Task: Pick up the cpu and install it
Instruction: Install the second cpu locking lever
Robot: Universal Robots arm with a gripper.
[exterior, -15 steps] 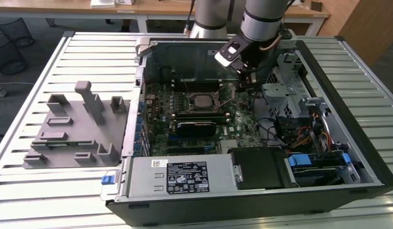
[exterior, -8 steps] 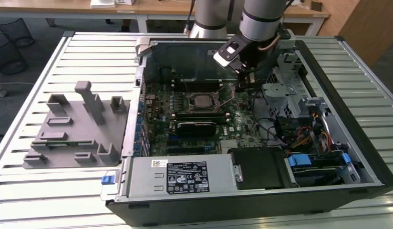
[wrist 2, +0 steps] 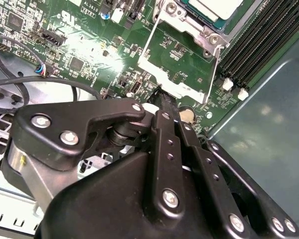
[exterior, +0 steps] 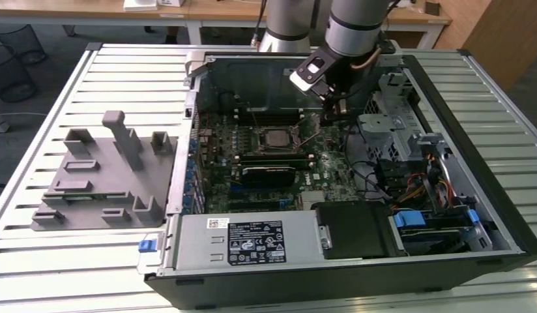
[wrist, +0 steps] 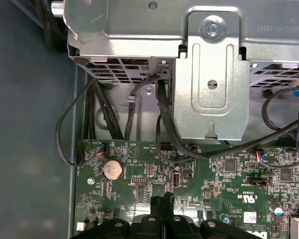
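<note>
The cpu, a silver square chip with a pale edge, lies flat in the black socket on the motherboard inside the open computer case. In the second wrist view the cpu sits past an open metal load plate that is hinged up from the socket. My gripper hangs low over the board, just to the exterior view's right of the socket. In both wrist views its black fingers are pressed together: the gripper touches the near edge of the load plate, and the gripper shows nothing between its tips.
A grey plastic tray with upright blocks stands on the slatted table at the exterior view's left of the case. A metal drive cage and black cables crowd one side of the board. Memory slots run beside the socket. A power supply fills the case front.
</note>
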